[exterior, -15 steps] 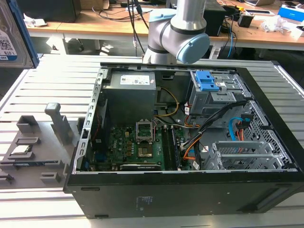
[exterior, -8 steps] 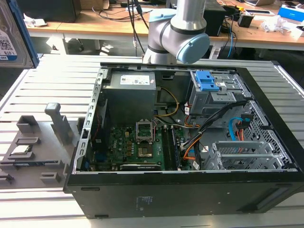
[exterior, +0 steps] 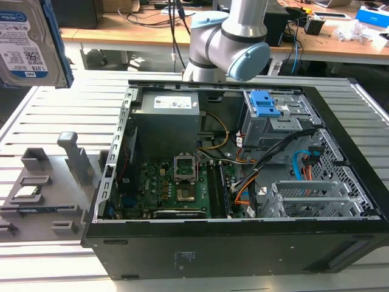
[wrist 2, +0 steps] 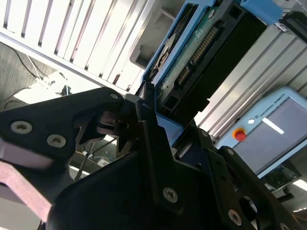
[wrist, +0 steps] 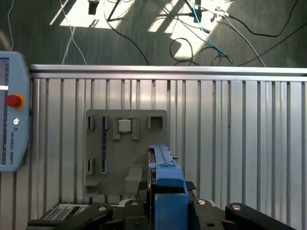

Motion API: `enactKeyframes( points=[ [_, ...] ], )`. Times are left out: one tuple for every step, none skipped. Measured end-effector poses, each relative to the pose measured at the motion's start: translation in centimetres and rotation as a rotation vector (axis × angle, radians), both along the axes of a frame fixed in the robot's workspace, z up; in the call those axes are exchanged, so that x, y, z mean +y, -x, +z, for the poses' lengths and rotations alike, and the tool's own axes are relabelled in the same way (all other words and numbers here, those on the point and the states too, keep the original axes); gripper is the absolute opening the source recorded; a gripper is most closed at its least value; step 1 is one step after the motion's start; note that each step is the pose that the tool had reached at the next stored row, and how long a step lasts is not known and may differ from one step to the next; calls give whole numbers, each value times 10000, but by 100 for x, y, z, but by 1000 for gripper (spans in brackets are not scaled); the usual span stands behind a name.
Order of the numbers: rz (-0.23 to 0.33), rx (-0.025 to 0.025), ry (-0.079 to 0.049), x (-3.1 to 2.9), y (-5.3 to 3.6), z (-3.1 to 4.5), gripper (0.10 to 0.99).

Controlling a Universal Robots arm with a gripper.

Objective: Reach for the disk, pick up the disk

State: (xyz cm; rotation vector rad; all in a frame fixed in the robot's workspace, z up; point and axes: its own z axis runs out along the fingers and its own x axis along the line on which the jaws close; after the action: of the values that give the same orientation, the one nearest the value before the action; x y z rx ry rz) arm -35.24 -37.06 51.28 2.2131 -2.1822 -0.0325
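The disk (exterior: 27,42) is a flat, rectangular silver hard drive. Its face carries a white-and-blue barcode label, and a blue plastic frame runs along its edge.

In the exterior view it sits at the 10 o'clock corner. It is held aloft and near upright with the label face toward the camera, and it is partly cropped.

In the second wrist view the disk (wrist 2: 201,52) shows its green circuit-board side and connector row. It stands on edge, clamped in the gripper (wrist 2: 163,120).

In the first wrist view the disk (wrist: 165,175) appears edge-on, with its blue frame showing.
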Motion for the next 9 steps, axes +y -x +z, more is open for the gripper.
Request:
enactKeyframes(
  points=[
    [0, -2, -1, 0, -39, -1, 369],
    [0, -1, -1, 1, -68, -1, 369],
    [-1, -2, -1, 1, -95, -1, 369],
    [-1, -1, -1, 1, -148, 0, 369],
    [-1, -1, 0, 2, -206, -1, 369],
    [0, -1, -1, 3, -263, -1, 369],
    [0, -1, -1, 3, -305, -1, 369],
    [0, 0, 0, 3, -334, 0, 369],
    [-1, 0, 0, 4, -366, 0, 369]
  ],
)
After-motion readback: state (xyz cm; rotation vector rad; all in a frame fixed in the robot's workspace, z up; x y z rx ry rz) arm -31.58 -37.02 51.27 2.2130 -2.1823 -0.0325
